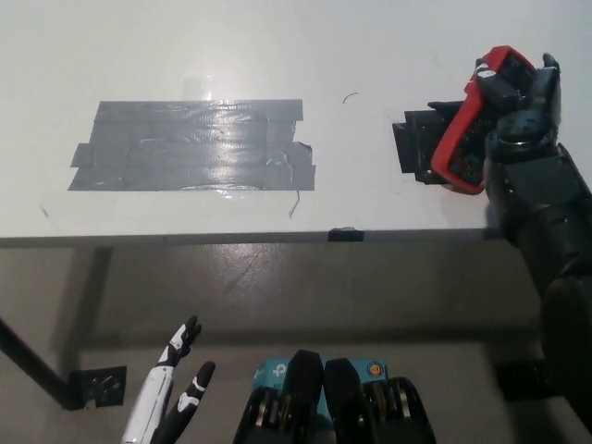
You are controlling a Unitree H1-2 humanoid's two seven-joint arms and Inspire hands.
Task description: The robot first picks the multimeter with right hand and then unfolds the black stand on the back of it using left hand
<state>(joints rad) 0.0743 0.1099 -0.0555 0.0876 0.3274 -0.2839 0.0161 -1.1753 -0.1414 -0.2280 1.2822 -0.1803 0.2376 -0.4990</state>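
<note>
The desk (pixel 277 46) is smooth, matt white. The grey tape (pixel 190 146) on it looks glossy and wrinkled, catching light. The multimeter (pixel 470 129) has a red rubbery-looking casing around black plastic. The right hand (pixel 527 111) is dull black plastic; the left hand (pixel 171 398) shiny white.

right hand (pixel 525 129): black, glossy, bulky segmented shells | left hand (pixel 171 398): white, slim, black fingertips
</note>
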